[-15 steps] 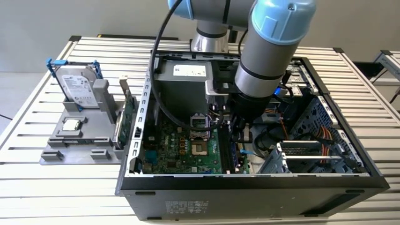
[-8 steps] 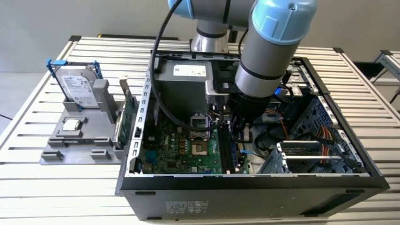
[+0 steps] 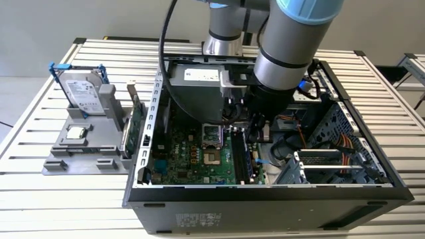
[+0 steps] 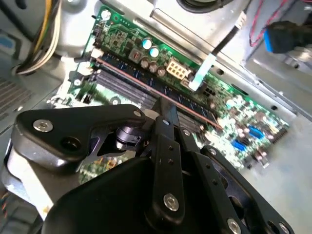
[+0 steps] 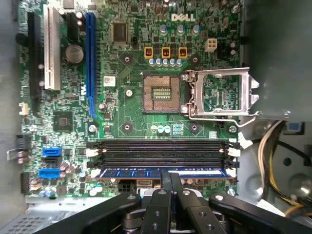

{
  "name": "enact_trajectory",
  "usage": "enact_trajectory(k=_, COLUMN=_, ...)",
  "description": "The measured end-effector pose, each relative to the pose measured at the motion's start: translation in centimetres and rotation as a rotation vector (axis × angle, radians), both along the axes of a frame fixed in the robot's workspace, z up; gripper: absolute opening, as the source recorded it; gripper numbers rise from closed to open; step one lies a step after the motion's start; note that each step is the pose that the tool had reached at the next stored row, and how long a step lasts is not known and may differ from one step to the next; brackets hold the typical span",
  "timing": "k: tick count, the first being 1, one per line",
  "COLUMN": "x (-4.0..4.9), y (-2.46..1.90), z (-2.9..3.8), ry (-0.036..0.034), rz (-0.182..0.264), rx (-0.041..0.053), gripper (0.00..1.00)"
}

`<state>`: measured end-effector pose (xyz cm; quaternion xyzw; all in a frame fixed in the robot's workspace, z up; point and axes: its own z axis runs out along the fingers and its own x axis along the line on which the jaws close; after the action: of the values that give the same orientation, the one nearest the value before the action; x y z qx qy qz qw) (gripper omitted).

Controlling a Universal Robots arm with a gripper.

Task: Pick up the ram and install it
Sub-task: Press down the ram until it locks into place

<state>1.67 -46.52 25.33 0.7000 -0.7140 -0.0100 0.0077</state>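
Arm reaches down inside the open computer case (image 3: 265, 191), which lies on its side on the slatted tabletop (image 3: 40, 194). The claw (image 5: 173, 183) sits directly over the memory slots (image 5: 161, 151) at one edge of the green motherboard (image 5: 126, 105).

The ram (image 5: 161, 172) is a blue stick with small chips, lying lengthwise in the slot nearest the claw, parallel to the empty black slots beside it. In the second wrist view it shows as a thin edge running along the slot row (image 4: 156, 92). The claw fingers (image 5: 165, 187) are pressed close together at the stick's top edge, around its middle; cannot tell if they grip it or just touch it. Cannot tell if the stick is fully seated either.

Surroundings:
- Empty processor socket (image 5: 163, 92) with its metal latch frame (image 5: 222, 95) flipped open, just beyond the slots.
- White and blue expansion slots (image 5: 90, 63) further along the board.
- Bundled yellow and black cables (image 5: 273, 161) close to one end of the slot row.
- Drive cage (image 3: 332, 164) and orange cables crowd the arm on the exterior view's right.
- Outside the case, on the exterior view's left: grey parts holder (image 3: 86, 149) with a hard drive (image 3: 83, 94) standing up, a small square chip (image 3: 75, 132), and a green card (image 3: 136, 127) on edge.
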Motion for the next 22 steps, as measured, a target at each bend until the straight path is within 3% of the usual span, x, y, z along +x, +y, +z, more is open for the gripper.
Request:
enact_trajectory(k=7, x=0.00, y=0.00, z=1.95, ry=0.0022, rz=0.000, rx=-0.0001, gripper=0.00)
enact_trajectory(k=14, x=0.00, y=0.00, z=3.31, ry=0.0033, rz=0.000, rx=-0.0044, gripper=0.00)
enact_trajectory(k=22, x=0.00, y=0.00, z=3.58, ry=0.0035, rz=0.000, rx=-0.0043, gripper=0.00)
